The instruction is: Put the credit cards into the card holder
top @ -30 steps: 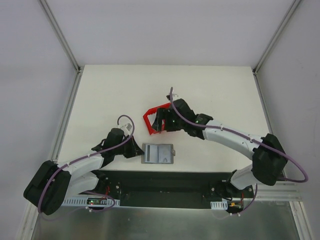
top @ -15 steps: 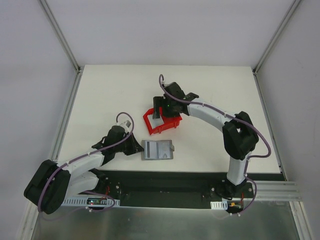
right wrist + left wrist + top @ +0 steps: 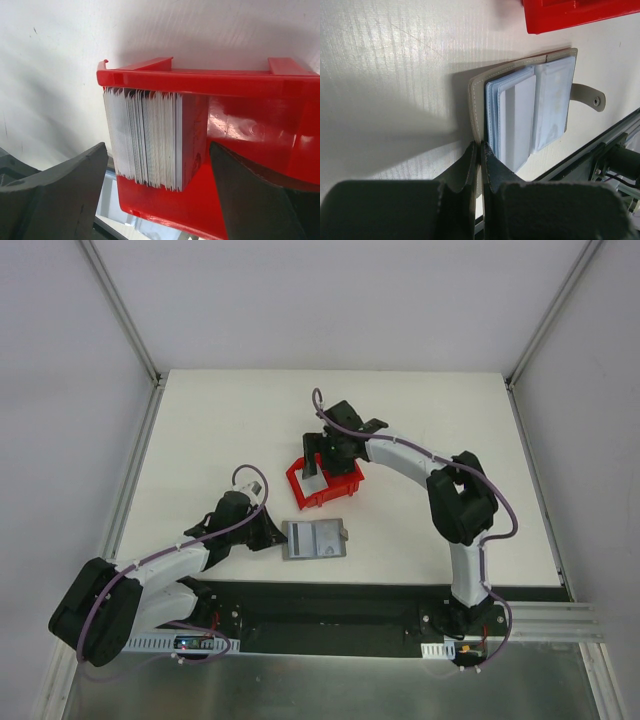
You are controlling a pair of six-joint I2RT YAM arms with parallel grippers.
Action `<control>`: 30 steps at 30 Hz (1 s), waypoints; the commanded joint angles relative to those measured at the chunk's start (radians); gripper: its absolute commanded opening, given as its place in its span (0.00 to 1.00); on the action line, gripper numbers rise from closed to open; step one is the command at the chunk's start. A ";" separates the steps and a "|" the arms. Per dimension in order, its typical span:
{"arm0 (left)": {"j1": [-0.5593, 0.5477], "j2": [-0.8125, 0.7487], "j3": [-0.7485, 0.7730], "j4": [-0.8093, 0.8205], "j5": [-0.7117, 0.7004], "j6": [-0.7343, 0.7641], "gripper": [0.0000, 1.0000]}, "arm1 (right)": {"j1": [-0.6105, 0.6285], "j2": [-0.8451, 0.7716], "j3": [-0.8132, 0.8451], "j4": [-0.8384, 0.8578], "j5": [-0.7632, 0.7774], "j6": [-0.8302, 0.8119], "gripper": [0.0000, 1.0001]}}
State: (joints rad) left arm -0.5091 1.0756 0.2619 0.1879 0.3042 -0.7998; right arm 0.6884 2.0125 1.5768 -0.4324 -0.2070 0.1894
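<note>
The grey card holder (image 3: 315,539) lies open on the table near the front edge. In the left wrist view the card holder (image 3: 540,107) shows pale blue slots with a white card (image 3: 516,125) lying in one. My left gripper (image 3: 270,535) is shut on the edge of its left cover (image 3: 480,150). The credit cards (image 3: 145,140) stand on edge as a thick stack in the red bin (image 3: 250,82). My right gripper (image 3: 157,150) is open over the bin (image 3: 325,480), one finger on each side of the stack, not touching it.
The card holder's strap with its round snap (image 3: 590,97) sticks out to the right. The red bin's corner (image 3: 580,12) lies just beyond the card holder. The table's front edge and black rail (image 3: 330,605) run right in front of the card holder.
My right arm has swung its elbow back and up, and its gripper has settled over the far side of the red bin. The left gripper has stayed at the card holder's edge.
</note>
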 commanded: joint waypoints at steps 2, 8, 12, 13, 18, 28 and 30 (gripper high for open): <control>0.003 0.006 0.023 -0.008 -0.014 0.019 0.00 | -0.006 0.041 0.058 -0.026 -0.060 -0.013 0.85; 0.003 -0.002 0.017 -0.008 -0.013 0.019 0.00 | -0.004 0.046 0.058 -0.017 -0.072 -0.011 0.82; 0.003 0.006 0.020 -0.008 -0.008 0.024 0.00 | -0.012 0.032 0.060 -0.005 -0.115 -0.015 0.74; 0.003 0.006 0.022 -0.008 -0.007 0.024 0.00 | -0.012 0.028 0.057 -0.005 -0.118 -0.013 0.71; 0.003 0.010 0.023 -0.005 -0.004 0.028 0.00 | -0.016 -0.004 0.040 0.004 -0.118 -0.015 0.56; 0.003 0.017 0.025 0.001 0.001 0.025 0.00 | -0.024 -0.034 0.023 0.009 -0.126 -0.015 0.41; 0.003 0.020 0.025 0.002 0.006 0.025 0.00 | -0.026 -0.035 0.022 0.009 -0.127 -0.015 0.37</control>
State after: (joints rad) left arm -0.5091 1.0866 0.2619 0.1833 0.3050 -0.7963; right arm 0.6636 2.0544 1.5936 -0.4343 -0.3019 0.1787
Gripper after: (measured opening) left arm 0.007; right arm 0.404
